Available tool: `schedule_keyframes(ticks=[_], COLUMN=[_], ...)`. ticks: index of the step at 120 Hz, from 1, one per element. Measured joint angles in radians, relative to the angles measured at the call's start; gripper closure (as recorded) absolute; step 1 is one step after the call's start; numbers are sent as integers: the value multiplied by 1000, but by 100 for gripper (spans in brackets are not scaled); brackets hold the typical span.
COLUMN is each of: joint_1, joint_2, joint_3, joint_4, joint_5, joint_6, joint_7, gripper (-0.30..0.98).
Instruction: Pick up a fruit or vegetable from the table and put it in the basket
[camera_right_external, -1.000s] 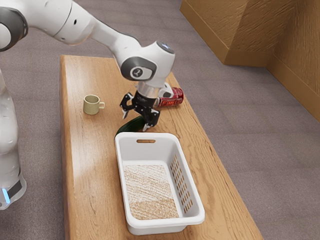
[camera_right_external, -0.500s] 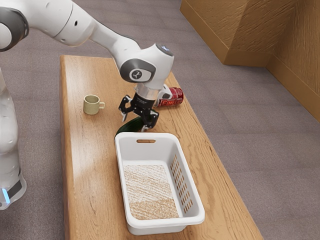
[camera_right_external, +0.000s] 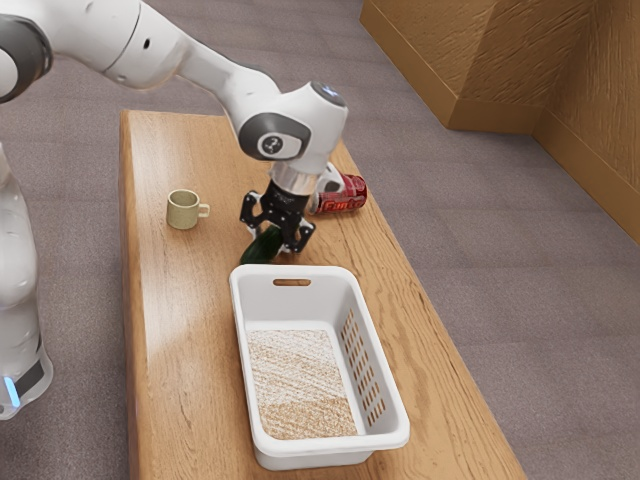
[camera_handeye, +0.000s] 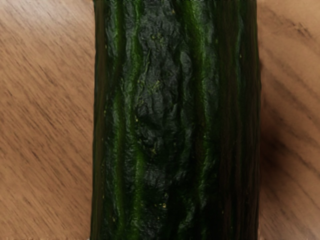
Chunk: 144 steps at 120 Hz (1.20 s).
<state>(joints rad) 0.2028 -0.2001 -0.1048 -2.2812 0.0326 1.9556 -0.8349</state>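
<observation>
In the exterior view my gripper (camera_right_external: 275, 242) is low over the table (camera_right_external: 185, 330), just behind the white basket (camera_right_external: 318, 302). Its fingers press on two sides of a dark green cucumber (camera_right_external: 262, 246), whose near end points toward the basket's far rim. Seen from the hand, the cucumber (camera_handeye: 172, 120) runs lengthwise right under the gripper, with wood grain on both sides. Whether its underside touches the table is hard to tell. No fruit or vegetable lies in the basket.
A red can (camera_right_external: 343, 195) lies on its side just beyond the gripper, near the table's far edge. Toward the exterior view's left stands a small olive mug (camera_right_external: 183, 210). The basket's raised rim is close to the cucumber's near end.
The gripper's fingers have come together on the cucumber. The cucumber has turned, and its near end has shifted from beside the basket's corner toward the exterior view's right.
</observation>
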Motion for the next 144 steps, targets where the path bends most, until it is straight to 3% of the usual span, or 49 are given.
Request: schedule_keyframes(ticks=[30,77,112,144], joint_1=[18,-8,-49,-95], joint_2=[-61,-52,13,82], joint_3=[0,-121,-171,-170], joint_4=[52,345,415,427], joint_5=[22,71,-103,-167], joint_6=[-112,-346,-421,-406], joint_7=[-5,-27,-232,-407], gripper=[44,45,46,46])
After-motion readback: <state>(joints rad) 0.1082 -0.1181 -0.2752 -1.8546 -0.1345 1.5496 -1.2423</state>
